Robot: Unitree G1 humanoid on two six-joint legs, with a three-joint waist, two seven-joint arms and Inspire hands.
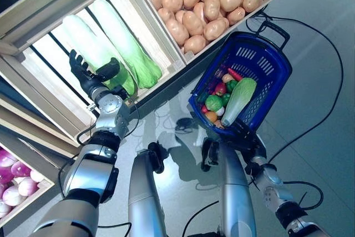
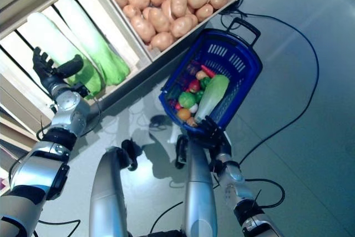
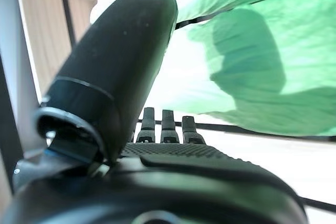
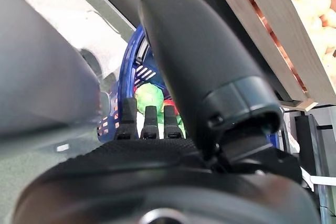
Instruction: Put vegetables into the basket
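Two long white-and-green cabbages (image 1: 83,40) (image 1: 125,40) lie in a slatted wooden crate (image 1: 39,76). My left hand (image 1: 83,73) is open right beside the nearer cabbage's leafy end, fingers straight and thumb spread; its wrist view shows green cabbage leaves (image 3: 262,66) just past the fingers (image 3: 168,127). A blue basket (image 1: 280,81) stands on the floor with a cabbage (image 1: 239,99), a green pepper, a tomato and other small vegetables inside. At the basket's near rim my right hand (image 1: 244,134) is open, its fingers (image 4: 147,121) pointing at the basket.
A crate full of potatoes (image 1: 194,4) sits behind the basket, right of the cabbage crate. A lower crate at the left edge holds pink and white bulbs (image 1: 16,178). The basket's black handle (image 1: 274,29) lies at its far end. Grey floor lies to the right.
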